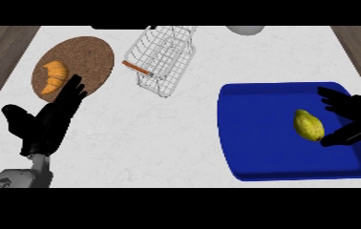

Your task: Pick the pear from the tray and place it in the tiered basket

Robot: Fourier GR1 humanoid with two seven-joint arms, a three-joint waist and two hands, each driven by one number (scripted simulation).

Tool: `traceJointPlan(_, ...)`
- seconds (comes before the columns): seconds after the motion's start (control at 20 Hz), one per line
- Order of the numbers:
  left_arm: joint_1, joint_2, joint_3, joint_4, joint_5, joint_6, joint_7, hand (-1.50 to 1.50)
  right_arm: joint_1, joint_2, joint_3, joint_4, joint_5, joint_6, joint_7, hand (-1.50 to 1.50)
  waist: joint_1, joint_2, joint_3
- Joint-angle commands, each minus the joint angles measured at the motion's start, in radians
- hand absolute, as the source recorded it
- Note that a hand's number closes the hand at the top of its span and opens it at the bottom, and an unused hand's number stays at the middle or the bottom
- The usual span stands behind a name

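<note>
Left robot hand [44, 123] spread, resting, empty. Right robot hand [343, 113] spread around pear [309, 124] on blue tray [254, 142], thumb touching.

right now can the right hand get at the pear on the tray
Probably yes: the right hand is open right beside the pear, which lies alone on the blue tray, with nothing between them.

Bright, even light falls across the white desk [183, 128]; shadows are faint, no glare shows, and the wire basket [164, 61] at 12 o'clock looks stretched.
</note>
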Motion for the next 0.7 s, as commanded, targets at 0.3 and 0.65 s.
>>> traceJointPlan(0.3, -0.009, -0.052, 0.042, -0.032, -0.045, -0.027, 0.047, 0.0, 0.051, 0.062, -0.013, 0.053, 0.203, -0.088, -0.138, -1.5, -0.003, 0.0, 0.0)
traceJointPlan(0.65, 0.013, -0.067, 0.069, 0.005, -0.068, -0.091, 0.009, 0.0, -0.03, 0.102, 0.003, 0.173, 0.285, -0.042, -0.184, -1.5, 0.001, 0.0, 0.0)
